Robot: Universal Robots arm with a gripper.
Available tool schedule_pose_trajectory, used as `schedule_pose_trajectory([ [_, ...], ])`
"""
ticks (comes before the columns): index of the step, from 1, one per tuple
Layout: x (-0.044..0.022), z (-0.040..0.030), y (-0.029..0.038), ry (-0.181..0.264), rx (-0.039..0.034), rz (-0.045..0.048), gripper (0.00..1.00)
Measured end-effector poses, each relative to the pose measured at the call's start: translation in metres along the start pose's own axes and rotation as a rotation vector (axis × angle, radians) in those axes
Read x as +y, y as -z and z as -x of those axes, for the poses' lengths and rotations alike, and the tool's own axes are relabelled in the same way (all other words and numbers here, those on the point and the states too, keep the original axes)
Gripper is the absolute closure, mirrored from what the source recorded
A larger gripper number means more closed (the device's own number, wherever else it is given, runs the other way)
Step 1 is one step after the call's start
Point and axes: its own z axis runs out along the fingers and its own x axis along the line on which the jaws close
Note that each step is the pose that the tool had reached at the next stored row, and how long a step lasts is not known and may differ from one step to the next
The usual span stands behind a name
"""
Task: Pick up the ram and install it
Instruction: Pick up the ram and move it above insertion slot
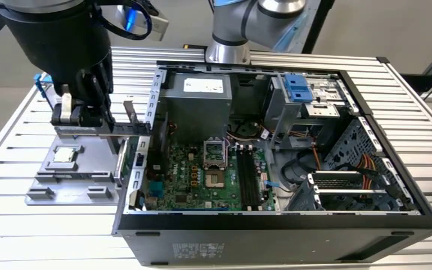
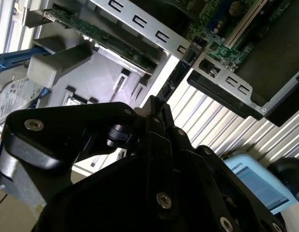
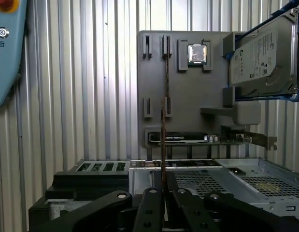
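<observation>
Slatted metal table [image 1: 201, 56], with an open computer case [image 1: 276, 236] lying on it and the motherboard [image 1: 193, 180] facing up. The long black slots [image 1: 247, 177] on the board held no stick.

The arm stood at the exterior view's left, outside the case, with the gripper [image 1: 77, 121] over a grey holder tray [image 1: 66, 185] just beside the case wall.

In the first wrist view a hard drive [image 3: 260, 53] in a blue bracket sat at one end of the tray.

The pincer was clenched on the ram [image 3: 164, 121]. Its fingers [image 3: 151, 203] pressed both faces of the thin stick, which showed edge-on in line with the tray's notches. Could not tell whether it was seated in them or clear of them.

A small square processor chip [image 3: 197, 53] lay in its tray pocket, near the ram.
</observation>
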Motion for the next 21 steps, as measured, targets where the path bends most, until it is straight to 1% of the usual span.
schedule_pose_trajectory([
  [12,-0.0206,0.0005,0.0001,0.001,0.0001,0.0001,1.0],
  [21,-0.0215,0.0005,0.0001,0.001,0.0,0.0001,1.0],
])
